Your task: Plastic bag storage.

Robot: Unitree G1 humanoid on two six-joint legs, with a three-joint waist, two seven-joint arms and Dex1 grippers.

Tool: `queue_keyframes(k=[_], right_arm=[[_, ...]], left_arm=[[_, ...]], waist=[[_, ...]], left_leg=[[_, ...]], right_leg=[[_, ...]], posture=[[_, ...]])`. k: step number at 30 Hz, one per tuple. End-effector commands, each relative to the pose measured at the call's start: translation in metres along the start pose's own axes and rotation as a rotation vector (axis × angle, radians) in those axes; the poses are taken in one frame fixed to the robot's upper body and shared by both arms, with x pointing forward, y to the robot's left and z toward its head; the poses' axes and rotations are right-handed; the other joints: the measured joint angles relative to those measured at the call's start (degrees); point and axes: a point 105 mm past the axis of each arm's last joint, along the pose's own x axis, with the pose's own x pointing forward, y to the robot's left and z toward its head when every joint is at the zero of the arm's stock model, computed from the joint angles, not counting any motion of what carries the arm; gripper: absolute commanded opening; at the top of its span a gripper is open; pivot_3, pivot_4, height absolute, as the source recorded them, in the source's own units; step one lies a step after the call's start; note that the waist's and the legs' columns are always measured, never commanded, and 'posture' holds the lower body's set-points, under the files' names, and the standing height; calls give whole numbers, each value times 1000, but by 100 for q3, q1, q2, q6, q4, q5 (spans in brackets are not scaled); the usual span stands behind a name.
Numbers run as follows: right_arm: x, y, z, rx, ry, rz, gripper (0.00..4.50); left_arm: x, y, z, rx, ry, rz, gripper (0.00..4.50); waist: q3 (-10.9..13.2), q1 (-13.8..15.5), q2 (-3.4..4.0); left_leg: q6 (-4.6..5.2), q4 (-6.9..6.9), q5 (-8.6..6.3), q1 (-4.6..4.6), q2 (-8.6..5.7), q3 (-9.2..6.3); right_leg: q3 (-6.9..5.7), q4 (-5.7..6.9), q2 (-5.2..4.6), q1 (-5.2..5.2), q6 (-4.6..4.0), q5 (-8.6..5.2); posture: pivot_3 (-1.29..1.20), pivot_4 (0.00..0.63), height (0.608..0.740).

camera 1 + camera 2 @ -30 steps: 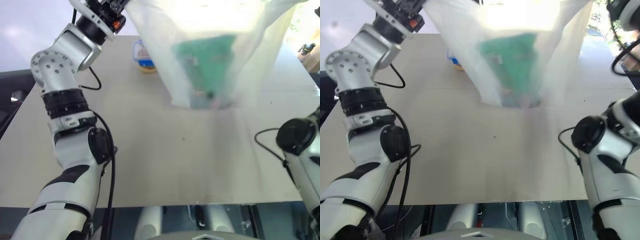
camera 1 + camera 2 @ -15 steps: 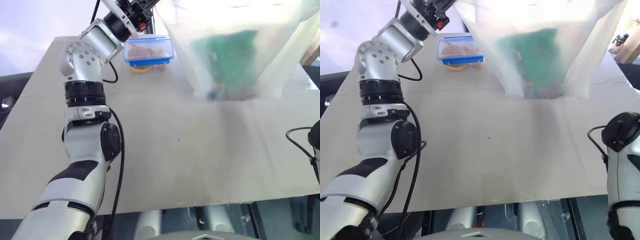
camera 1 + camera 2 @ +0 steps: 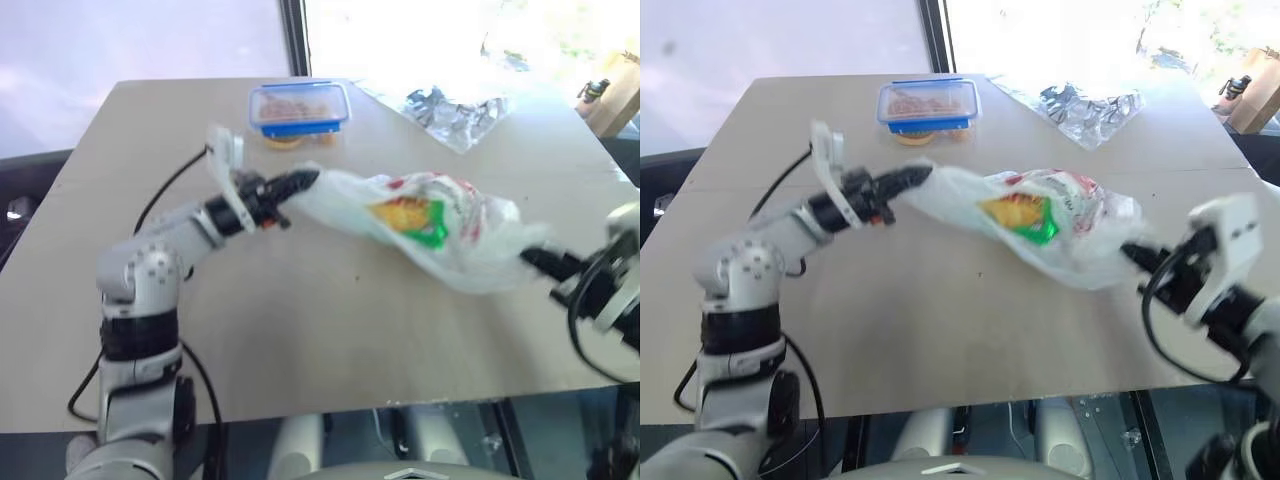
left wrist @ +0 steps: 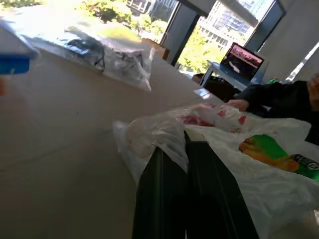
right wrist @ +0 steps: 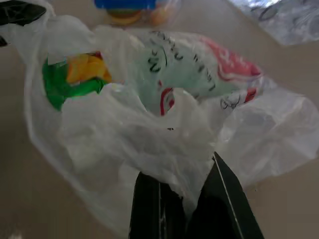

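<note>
The plastic bag [image 3: 450, 235], thin white film with red print, hangs stretched sideways low over the table [image 3: 330, 330] between my two grippers, its belly sagging to the tabletop. A green and yellow snack packet [image 3: 410, 220] shows through the film. My left gripper [image 3: 300, 183] is shut on the bag's left end, and the pinched film bunches over its fingers [image 4: 164, 169]. At the other end, my right gripper [image 3: 540, 262] is shut on the film, which is crumpled between its fingers [image 5: 149, 199].
A blue-lidded food container [image 3: 299, 108] stands at the table's far side. A clear crinkly bag of silvery pieces [image 3: 455, 105] lies at the far right. In the left wrist view, a person's dark sleeve [image 4: 279, 94] and a laptop [image 4: 244, 57] are beyond the table.
Both arms have dropped from overhead, bringing the bag from hanging upright down to lying stretched sideways over the table. Both grippers stay shut on it. The head view has also shifted.
</note>
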Motion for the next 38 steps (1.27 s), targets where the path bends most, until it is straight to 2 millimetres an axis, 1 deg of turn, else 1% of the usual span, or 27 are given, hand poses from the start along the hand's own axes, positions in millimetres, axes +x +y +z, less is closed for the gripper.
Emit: queue_keyframes(k=[1,3,5,6,8,9,10,11,12,13,14,15,17,18,19,22,25,27,28,30,34,38], right_arm=[[11,1,-15,-93,54,-44,0],[17,-2,-34,-153,121,-71,0],[19,-2,-50,-181,153,-71,0],[19,-2,-52,-200,146,-70,0],[16,-3,-47,-207,90,-70,0],[13,1,-42,-201,57,-42,422],[10,4,-40,-197,36,-19,552],[3,11,-37,-206,20,26,794],[-7,17,-33,-212,9,66,1277],[-17,21,-30,-211,0,96,1844],[-28,24,-26,-210,-10,127,2284],[-36,25,-23,-210,-17,147,2897],[-56,27,-15,-199,-34,180,3730],[-65,25,-10,-192,-49,180,4249],[-73,23,-6,-188,-58,178,4258],[-97,8,-1,-200,-20,119,4258],[-114,-3,5,-196,-20,62,4258],[-123,-20,4,-209,8,-17,4258],[-125,-28,1,-228,43,-45,4258],[-124,-37,-3,-245,74,-52,4258],[-121,-43,-6,-265,96,-29,4258],[-111,-51,-7,-288,112,19,4258]], left_arm=[[1,-10,-9,133,-3,-7,53],[-3,-11,-23,173,23,-18,53],[-10,-14,-33,210,51,-32,53],[-14,-15,-36,223,70,-38,53],[-22,-21,-33,225,62,-82,53],[-26,-23,-28,213,37,-90,436],[-28,-24,-24,204,18,-93,563],[-33,-29,-21,209,7,-121,816],[-39,-33,-18,214,1,-140,1285],[-45,-35,-16,214,5,-144,1761],[-52,-34,-15,210,9,-137,2254],[-57,-32,-14,207,15,-125,2808],[-71,-26,-14,210,41,-105,3604],[-78,-21,-14,223,57,-86,4141],[-84,-17,-13,231,69,-70,4467],[-97,-8,-12,254,104,-32,4467],[-104,-4,-14,276,137,-17,4467],[-105,1,-16,278,142,15,4467],[-105,3,-16,276,140,23,4467],[-103,3,-16,271,141,27,4467],[-103,2,-18,278,159,16,4467],[-107,-2,-21,285,159,25,4467]], waist=[[-1,4,-4],[-8,10,-21],[-16,14,-33],[-18,20,-37],[-18,28,-38],[-18,29,-38],[-18,33,-39],[-18,38,-39],[-18,50,-39],[-20,53,-41],[-21,55,-42],[-21,53,-42],[-21,50,-42],[-24,48,-46],[-26,46,-49],[-35,46,-63],[-39,47,-65],[-42,48,-71],[-45,48,-77],[-49,49,-82],[-49,60,-78],[-48,33,-78]], left_leg=[[4,1,3,8,2,-1],[9,2,6,55,3,7],[9,3,7,66,4,10],[10,3,7,64,6,8],[11,2,7,59,12,1],[13,1,6,58,12,-2],[13,1,6,59,12,-3],[13,1,6,58,11,-3],[13,-1,6,55,13,-4],[15,-5,3,53,14,-4],[16,-14,2,57,15,-3],[16,-22,1,58,15,-3],[16,-28,1,62,15,-3],[16,-30,1,63,16,1],[16,-32,1,70,19,2],[16,-31,1,72,39,4],[12,-30,-1,70,46,2],[-9,-33,-16,64,51,3],[-7,-36,-18,60,53,6],[2,-38,-24,58,52,10],[11,-51,-28,56,48,13],[33,-58,-24,54,49,20]], right_leg=[[0,-7,3,9,-5,2],[5,-15,-4,55,-28,-8],[8,-20,-10,60,-32,-7],[12,-19,-13,60,-34,-6],[20,-18,-18,55,-34,-5],[23,-17,-17,53,-33,-5],[23,-18,-16,53,-33,-5],[21,-17,-16,53,-32,-5],[18,-19,-13,54,-17,3],[15,-18,-13,54,-8,3],[14,-19,-14,56,-6,2],[10,-22,-14,56,-6,2],[11,-25,-13,57,-6,2],[11,-26,-13,57,-6,1],[10,-32,-11,63,-9,-1],[13,-49,-10,66,-27,-11],[17,-68,-28,64,-31,-9],[18,-93,-46,65,-40,-3],[16,-106,-52,64,-44,0],[18,-113,-59,64,-45,1],[17,-120,-66,61,-47,1],[20,-126,-53,60,-46,0]], posture=[[0,150,740],[0,150,740],[0,150,740],[0,150,740],[0,150,740],[0,150,740],[0,150,740],[0,150,740],[0,150,740],[0,150,740],[0,150,740],[0,150,740],[0,150,740],[0,150,740],[0,150,740],[0,150,740],[0,150,740],[0,150,740],[0,150,740],[0,150,740],[0,150,740],[0,150,740]])
